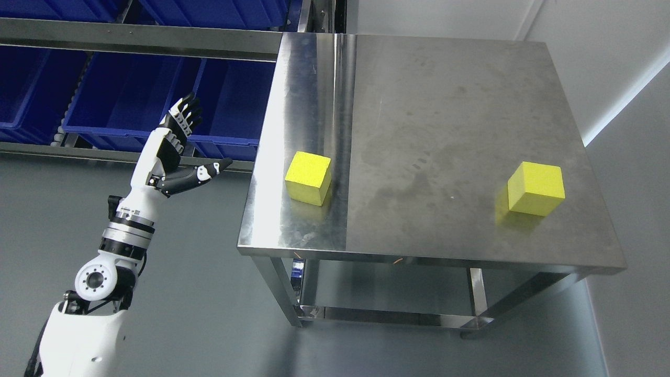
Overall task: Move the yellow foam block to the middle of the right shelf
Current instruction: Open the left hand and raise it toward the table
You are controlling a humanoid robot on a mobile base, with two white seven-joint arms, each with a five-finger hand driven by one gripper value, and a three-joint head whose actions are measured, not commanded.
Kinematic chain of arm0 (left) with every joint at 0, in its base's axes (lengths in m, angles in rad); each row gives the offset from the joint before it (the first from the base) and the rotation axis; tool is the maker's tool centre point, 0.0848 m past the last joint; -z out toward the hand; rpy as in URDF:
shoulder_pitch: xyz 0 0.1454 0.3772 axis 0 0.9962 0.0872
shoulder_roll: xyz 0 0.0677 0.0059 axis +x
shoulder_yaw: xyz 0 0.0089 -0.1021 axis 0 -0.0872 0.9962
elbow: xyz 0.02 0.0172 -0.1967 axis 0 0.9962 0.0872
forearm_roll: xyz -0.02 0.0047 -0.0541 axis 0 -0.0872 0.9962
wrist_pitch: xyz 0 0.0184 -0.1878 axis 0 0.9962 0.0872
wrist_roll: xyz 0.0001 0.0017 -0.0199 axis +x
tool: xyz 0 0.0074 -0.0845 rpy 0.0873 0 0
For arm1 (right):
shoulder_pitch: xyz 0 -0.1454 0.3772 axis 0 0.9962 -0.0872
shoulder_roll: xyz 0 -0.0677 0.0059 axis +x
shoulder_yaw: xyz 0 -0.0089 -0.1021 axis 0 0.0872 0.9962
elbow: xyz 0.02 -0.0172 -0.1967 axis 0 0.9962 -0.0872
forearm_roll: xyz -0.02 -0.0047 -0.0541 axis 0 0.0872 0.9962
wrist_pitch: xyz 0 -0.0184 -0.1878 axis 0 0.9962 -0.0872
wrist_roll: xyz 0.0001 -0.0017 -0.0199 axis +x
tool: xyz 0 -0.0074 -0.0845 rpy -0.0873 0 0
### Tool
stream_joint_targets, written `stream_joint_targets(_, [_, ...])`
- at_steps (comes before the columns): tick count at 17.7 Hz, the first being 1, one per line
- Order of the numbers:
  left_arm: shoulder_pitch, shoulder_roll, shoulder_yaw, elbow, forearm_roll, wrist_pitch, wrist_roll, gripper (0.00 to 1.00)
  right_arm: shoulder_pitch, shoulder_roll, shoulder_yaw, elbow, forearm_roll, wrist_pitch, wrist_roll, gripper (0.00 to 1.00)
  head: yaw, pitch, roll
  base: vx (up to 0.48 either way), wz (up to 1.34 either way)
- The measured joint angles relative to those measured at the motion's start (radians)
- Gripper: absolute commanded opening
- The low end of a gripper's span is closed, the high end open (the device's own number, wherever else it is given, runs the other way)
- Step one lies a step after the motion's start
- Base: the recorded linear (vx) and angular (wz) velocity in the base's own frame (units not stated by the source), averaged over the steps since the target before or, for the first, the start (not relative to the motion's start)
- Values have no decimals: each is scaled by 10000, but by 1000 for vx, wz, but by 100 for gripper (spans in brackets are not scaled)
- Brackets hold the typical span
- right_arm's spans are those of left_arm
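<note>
Premises present as an industrial or warehouse-style test area, not a domestic setting. Evidence: a metal storage rack (pixel 141 39) along the upper left carries rows of large blue plastic bins (pixel 125 99), of the kind used for parts storage. The work surface (pixel 434 131) is a bare stainless-steel top, scuffed and stained, on square steel legs with a lower crossbar (pixel 387 315). Flooring (pixel 209 293) is plain smooth grey, without covering. Walls (pixel 602 47) at the upper right are plain and pale, unfurnished. Two identical yellow foam cubes (pixel 309 178) (pixel 536 188) on the surface suggest test pieces.
</note>
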Motion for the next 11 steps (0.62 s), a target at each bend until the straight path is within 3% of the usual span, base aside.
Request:
stream_joint_targets(5, [227,434,215,-9,0,-1365,-1804,100,0,0,0,0,0,0,0,100,0,0,0,0,0])
stream_joint_targets(11, [-200,578,-11,80,-16,-1264,-2787,100,0,0,0,0,0,0,0,100,0,0,0,0,0])
